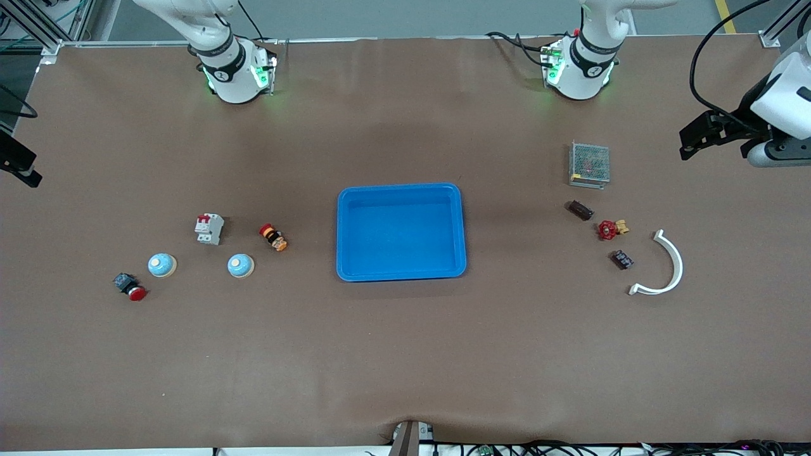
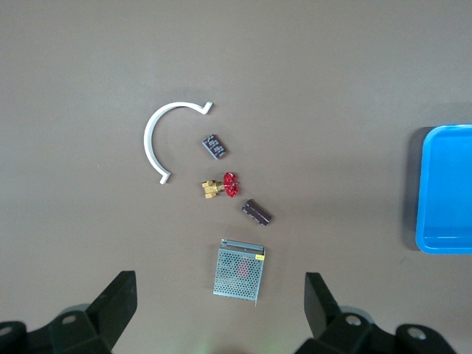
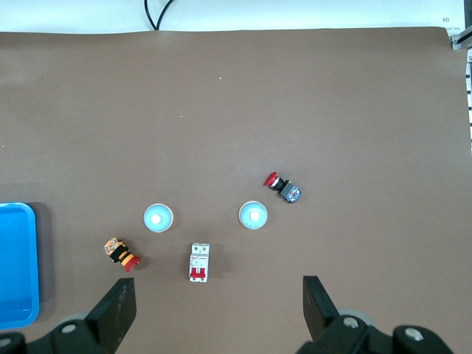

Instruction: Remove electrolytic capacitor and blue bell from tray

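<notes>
The capacitor [image 1: 580,209] [image 2: 257,212], a dark brown cylinder, lies on the table toward the left arm's end, just nearer the front camera than a metal mesh box. Two light blue bells [image 1: 161,265] [image 1: 241,265] sit toward the right arm's end; the right wrist view shows them too [image 3: 252,214] [image 3: 157,217]. The blue tray [image 1: 456,228] in the middle holds nothing. My left gripper [image 2: 219,310] hangs open high over the mesh box. My right gripper [image 3: 219,310] hangs open high over the table beside a white breaker. Neither holds anything.
Round the capacitor lie a mesh box [image 1: 589,164], a red-handled brass valve [image 1: 611,228], a small black block [image 1: 621,259] and a white curved piece [image 1: 662,266]. Near the bells lie a white breaker [image 1: 209,228], an orange-and-black button [image 1: 273,237] and a red pushbutton [image 1: 130,287].
</notes>
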{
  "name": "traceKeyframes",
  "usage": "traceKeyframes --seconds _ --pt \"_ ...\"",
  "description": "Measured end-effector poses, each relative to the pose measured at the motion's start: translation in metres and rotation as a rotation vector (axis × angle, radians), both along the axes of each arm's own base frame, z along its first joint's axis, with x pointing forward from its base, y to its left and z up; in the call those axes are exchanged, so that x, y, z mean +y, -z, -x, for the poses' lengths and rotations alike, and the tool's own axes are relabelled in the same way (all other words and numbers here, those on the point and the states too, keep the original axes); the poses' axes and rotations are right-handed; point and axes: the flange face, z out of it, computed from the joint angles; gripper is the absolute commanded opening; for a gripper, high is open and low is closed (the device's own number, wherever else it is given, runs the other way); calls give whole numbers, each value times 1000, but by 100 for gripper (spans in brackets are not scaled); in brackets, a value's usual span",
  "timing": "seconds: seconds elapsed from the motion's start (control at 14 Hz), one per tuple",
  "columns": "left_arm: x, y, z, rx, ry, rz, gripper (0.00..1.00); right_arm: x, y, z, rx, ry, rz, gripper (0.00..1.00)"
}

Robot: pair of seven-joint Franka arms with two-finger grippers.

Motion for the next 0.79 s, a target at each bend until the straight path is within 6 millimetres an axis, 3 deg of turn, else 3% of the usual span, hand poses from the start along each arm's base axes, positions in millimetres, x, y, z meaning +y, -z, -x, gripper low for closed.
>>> traceKeyframes --seconds 0.79 --pt "6 0 3 27 -12 -2 100 27 0 -2 1 -8 -13 100"
